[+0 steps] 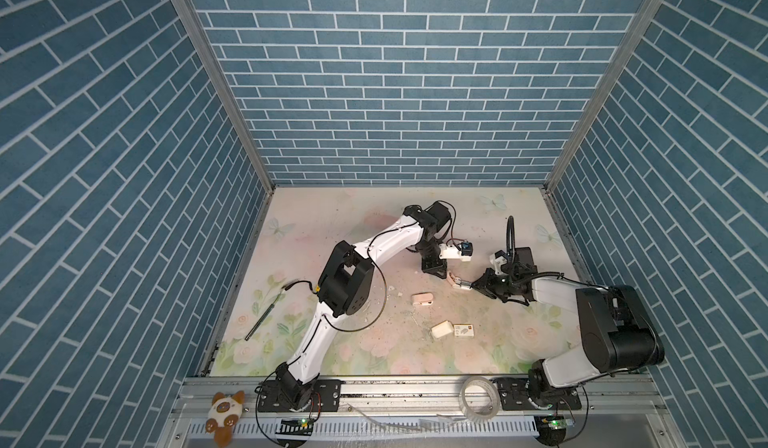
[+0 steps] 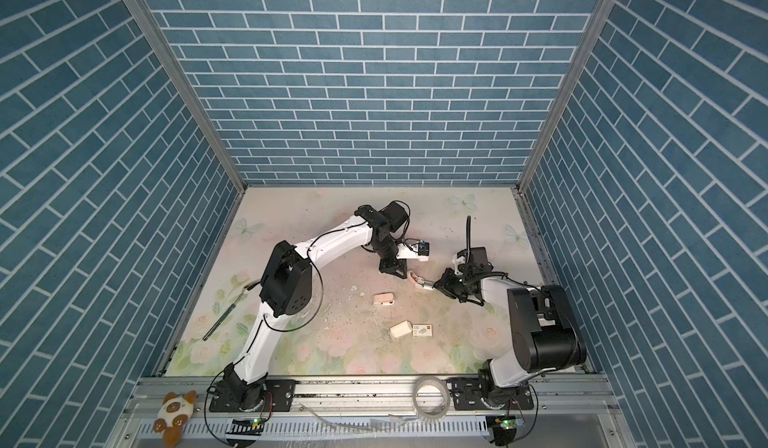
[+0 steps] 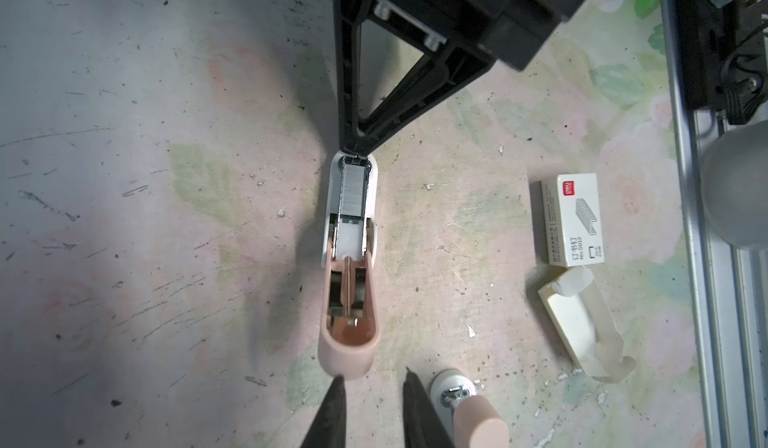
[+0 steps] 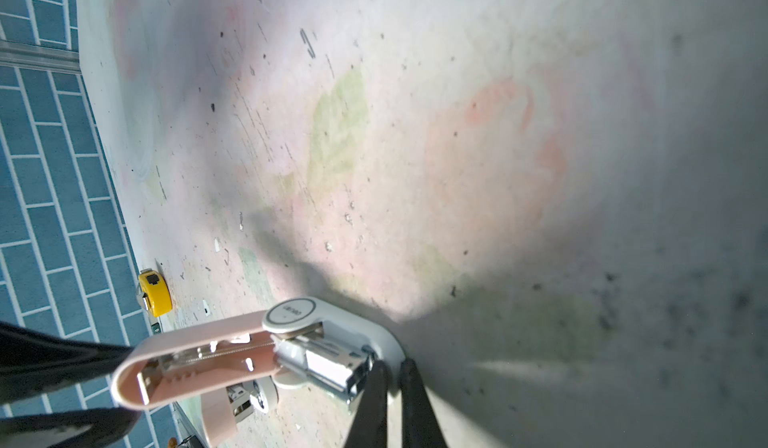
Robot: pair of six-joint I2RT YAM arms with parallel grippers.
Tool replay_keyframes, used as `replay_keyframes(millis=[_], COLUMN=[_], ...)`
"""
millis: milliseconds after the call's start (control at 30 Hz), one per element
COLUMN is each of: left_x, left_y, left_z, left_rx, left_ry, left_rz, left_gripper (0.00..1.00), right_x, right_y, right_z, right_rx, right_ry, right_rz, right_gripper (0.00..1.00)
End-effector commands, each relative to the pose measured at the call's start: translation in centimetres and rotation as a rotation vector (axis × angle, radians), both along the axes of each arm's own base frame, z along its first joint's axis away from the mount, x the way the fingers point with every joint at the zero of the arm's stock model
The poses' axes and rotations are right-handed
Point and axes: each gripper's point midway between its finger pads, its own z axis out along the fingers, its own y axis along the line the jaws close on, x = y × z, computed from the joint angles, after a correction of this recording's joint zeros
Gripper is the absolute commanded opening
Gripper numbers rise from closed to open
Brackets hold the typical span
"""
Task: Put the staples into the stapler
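The stapler (image 3: 350,348) lies mid-table with its pink lid hinged up and a silvery strip of staples (image 3: 353,190) in its magazine. My right gripper (image 4: 392,367) is shut on the front rim of the stapler's white base; both top views show this at the stapler (image 1: 456,280) (image 2: 417,279). My left gripper (image 3: 374,377) is drawn in at the lid's raised end. One fingertip (image 3: 337,383) touches the lid, and nothing shows between the tips. The white staples carton (image 1: 464,330) (image 3: 573,221) lies nearer the front, with its emptied tray (image 3: 569,321) beside it.
A second pink stapler (image 1: 422,299) (image 3: 473,408) lies just in front of the held one. A dark pen (image 1: 264,315) lies at the left. A tape roll (image 1: 478,400) and a plush toy (image 1: 226,414) sit on the front rail. A yellow tape measure (image 4: 154,296) sits by the wall.
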Motion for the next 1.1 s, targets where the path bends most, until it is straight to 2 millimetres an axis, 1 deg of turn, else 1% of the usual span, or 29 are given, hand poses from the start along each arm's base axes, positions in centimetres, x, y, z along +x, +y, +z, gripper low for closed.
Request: replay_keyframes(millis=[0, 233, 367, 567, 733, 933, 1000, 1067], left_x=[-0.5, -0.3, -0.3, 0.3, 0.6, 1.0, 1.1, 1.2], left_y=[-0.3, -0.4, -0.1, 0.3, 0.3, 0.3, 0.4, 0.8], left_z=[-0.7, -0.6, 0.2, 0.8, 1.6, 2.6, 2.6, 2.2], left_rx=[0.01, 0.008, 0.003, -0.008, -0.035, -0.06, -0.058, -0.045], left_ry=[0.025, 0.005, -0.02, -0.084, -0.12, -0.14, -0.147, -0.155], left_rz=[-0.016, -0.014, -0.017, -0.004, 0.007, 0.019, 0.019, 0.015], left_gripper=[0.24, 0.24, 0.29, 0.34, 0.36, 0.41, 0.43, 0.43], right_x=[0.1, 0.1, 0.1, 0.0, -0.2, -0.5, -0.5, -0.5], right_y=[-0.1, 0.0, -0.1, 0.0, -0.1, -0.2, -0.2, -0.2], right_z=[-0.5, -0.8, -0.8, -1.3, -1.5, -1.5, -1.4, -1.2], right_rx=[-0.012, -0.022, -0.022, -0.026, -0.034, -0.041, -0.043, -0.042], right_ry=[0.009, 0.019, 0.019, 0.031, 0.039, 0.046, 0.043, 0.039], right_rz=[0.015, 0.035, 0.037, 0.052, 0.06, 0.063, 0.061, 0.059], right_gripper=[0.09, 0.09, 0.09, 0.09, 0.08, 0.08, 0.08, 0.08])
